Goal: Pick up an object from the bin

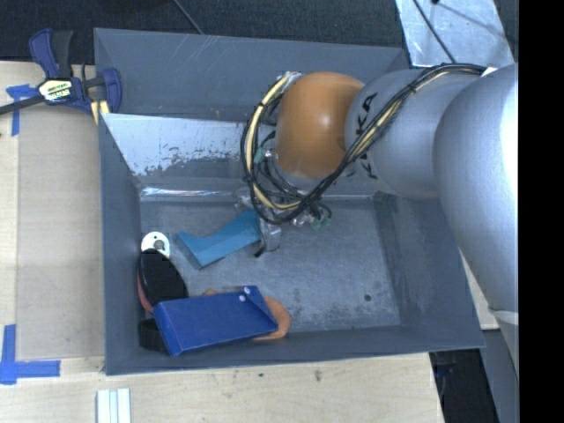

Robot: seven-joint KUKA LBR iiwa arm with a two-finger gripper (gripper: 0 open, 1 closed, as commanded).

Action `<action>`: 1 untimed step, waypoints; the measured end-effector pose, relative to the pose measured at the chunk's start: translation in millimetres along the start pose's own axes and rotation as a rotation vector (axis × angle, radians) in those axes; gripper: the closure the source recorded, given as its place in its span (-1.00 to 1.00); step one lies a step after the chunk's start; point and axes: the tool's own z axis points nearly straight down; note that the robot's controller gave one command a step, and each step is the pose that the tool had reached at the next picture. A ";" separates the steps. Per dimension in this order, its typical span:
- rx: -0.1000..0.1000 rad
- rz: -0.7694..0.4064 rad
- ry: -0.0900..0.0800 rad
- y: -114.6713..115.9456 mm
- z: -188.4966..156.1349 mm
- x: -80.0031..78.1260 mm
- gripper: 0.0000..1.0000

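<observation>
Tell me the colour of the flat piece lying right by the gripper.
The flat piece is light blue, as the camera view shows.

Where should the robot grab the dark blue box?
Probably from straight above, pinching the box across its short width near the middle. It lies nearly flat with both long sides showing, so those look easiest to close on. Its left end overlaps a black thing, and its front side sits close to the bin wall, so room there is tight.
</observation>
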 end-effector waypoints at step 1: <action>0.000 -0.018 0.009 49.9 -105.8 -2.0 1.00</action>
